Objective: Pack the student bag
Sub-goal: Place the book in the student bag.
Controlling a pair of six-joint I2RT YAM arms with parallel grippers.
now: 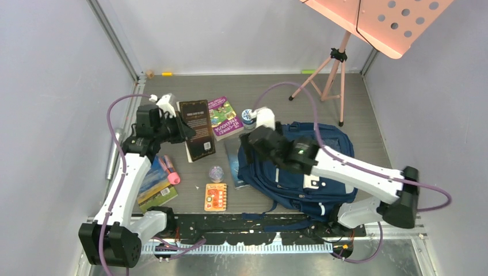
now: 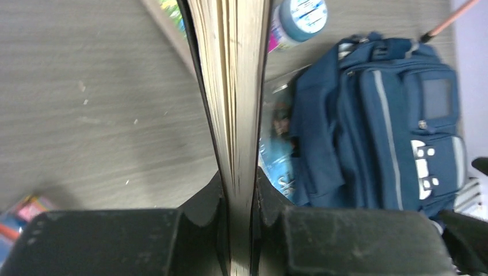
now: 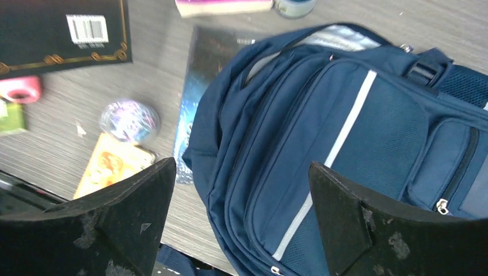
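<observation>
The student bag is lying sideways across the table, top end left. Right jaws are hovering wide above it; left jaws are gripping a black book beside it.

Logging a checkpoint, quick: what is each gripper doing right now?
Left gripper: closed on the black gold-trimmed paperback book.
Right gripper: open, empty, over the navy blue fabric backpack.

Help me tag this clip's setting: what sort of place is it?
Probably a robot test booth: plain panel walls on metal framing enclose a table, with left arm and right arm bolted at its near edge.
</observation>
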